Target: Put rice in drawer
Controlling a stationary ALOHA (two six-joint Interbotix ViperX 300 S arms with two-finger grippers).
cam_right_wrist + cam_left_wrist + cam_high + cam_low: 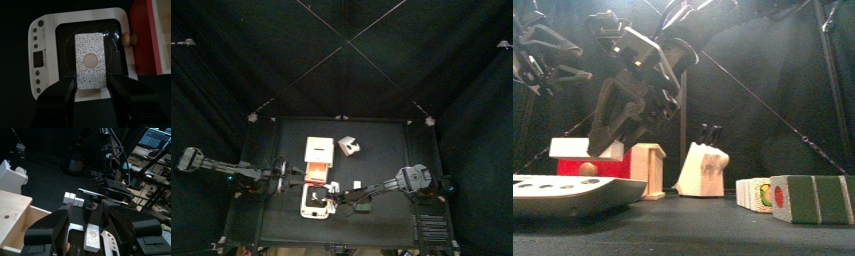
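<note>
The rice is a flat grey-and-white speckled pack [92,57]. It lies lengthwise over the black square plate of a white appliance [47,55], which also shows in the top view [315,203]. My right gripper [92,84] has its jaws against both long sides of the pack's near end. The red drawer box [143,35] with a round wooden knob [127,39] stands just beyond the appliance; it also shows in the top view [315,162]. My left gripper [87,217] is open and empty beside the drawer, with the pack [91,235] in sight between its jaws.
A pale knife block [700,170] stands to the right of the drawer [587,160], beside an upright wooden piece [647,170]. Green-and-white toy blocks [800,198] lie at the front right. Small white cubes [73,201] sit past the left gripper. Black curtains close in the table.
</note>
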